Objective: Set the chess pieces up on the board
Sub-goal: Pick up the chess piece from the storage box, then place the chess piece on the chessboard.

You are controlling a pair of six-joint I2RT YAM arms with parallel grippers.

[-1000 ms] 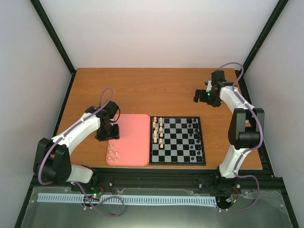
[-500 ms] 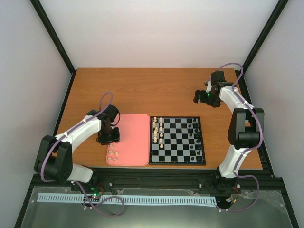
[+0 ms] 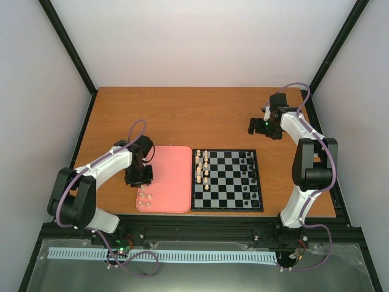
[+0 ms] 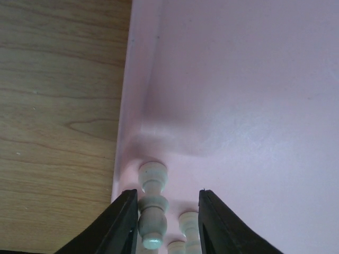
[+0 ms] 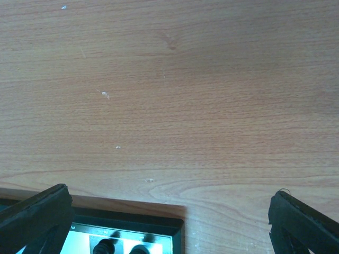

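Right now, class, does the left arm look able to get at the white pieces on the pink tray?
Probably yes: the left gripper straddles one white piece near the tray edge, jaws apart, nothing else blocking.

Counts: 1 board (image 3: 226,182), 1 pink tray (image 3: 173,173), 1 desk (image 3: 182,115), 2 arms (left arm (image 3: 103,165), right arm (image 3: 307,159)). White pieces (image 3: 202,170): roughly ten on the board's two left columns, at least four loose in the tray's near-left corner. Black pieces (image 3: 248,173): about a dozen in the right columns, too small for an exact count.
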